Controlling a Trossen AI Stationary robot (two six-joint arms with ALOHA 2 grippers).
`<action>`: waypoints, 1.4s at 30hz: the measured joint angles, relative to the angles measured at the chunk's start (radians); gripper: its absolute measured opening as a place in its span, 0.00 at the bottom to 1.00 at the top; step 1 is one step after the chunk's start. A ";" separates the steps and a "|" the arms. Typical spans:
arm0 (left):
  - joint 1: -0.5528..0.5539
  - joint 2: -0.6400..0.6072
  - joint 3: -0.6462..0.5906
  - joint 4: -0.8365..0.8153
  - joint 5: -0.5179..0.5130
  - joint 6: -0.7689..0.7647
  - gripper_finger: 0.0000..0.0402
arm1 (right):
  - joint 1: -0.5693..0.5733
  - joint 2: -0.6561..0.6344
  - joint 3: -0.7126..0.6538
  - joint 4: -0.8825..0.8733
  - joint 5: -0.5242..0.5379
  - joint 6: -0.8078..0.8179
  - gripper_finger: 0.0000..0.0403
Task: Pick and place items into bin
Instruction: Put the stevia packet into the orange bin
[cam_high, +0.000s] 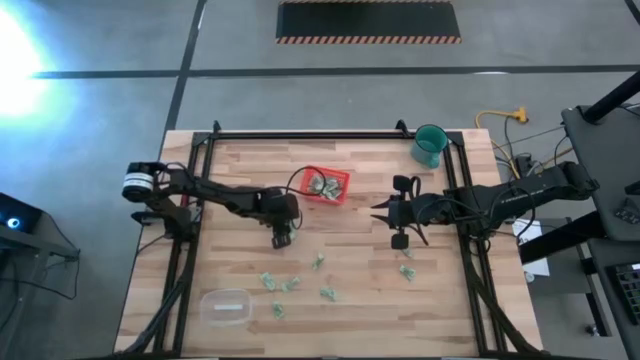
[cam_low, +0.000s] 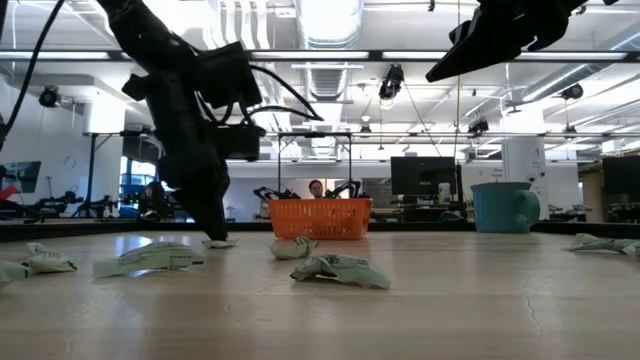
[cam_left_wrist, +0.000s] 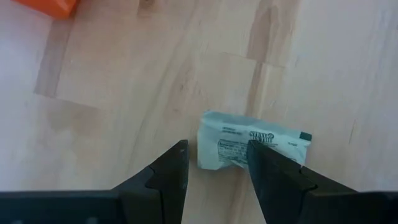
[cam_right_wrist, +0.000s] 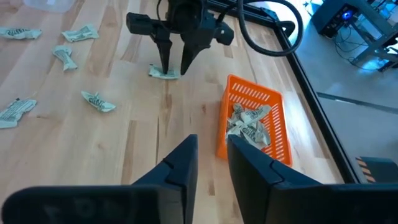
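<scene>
Left gripper (cam_left_wrist: 216, 163): spread, tips at the table, one finger over a packet (cam_left_wrist: 252, 143), the other just off its end.
Packet's long axis: crosswise to fingers, offset sideways.
Bin (cam_high: 327, 185): just beyond.

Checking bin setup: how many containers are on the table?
3: the red tray mid-table, the teal cup at the table corner on the right arm's side, and the clear container at the opposite edge on the left arm's side. None appear hidden.

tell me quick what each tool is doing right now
Left tool: open, down at the table over a packet, not gripping it yet.
Right tool: nearly closed, empty, raised beside the red tray.
</scene>
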 joint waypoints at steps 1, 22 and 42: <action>0.002 0.006 0.001 0.001 0.007 0.000 0.37 | 0.000 0.000 0.000 0.000 0.000 0.000 0.19; 0.006 0.005 0.001 0.000 0.038 0.088 0.01 | 0.000 0.001 0.000 0.000 0.000 -0.001 0.18; 0.001 -0.077 0.039 0.154 -0.302 0.213 0.00 | -0.001 0.001 -0.002 0.000 -0.001 -0.004 0.18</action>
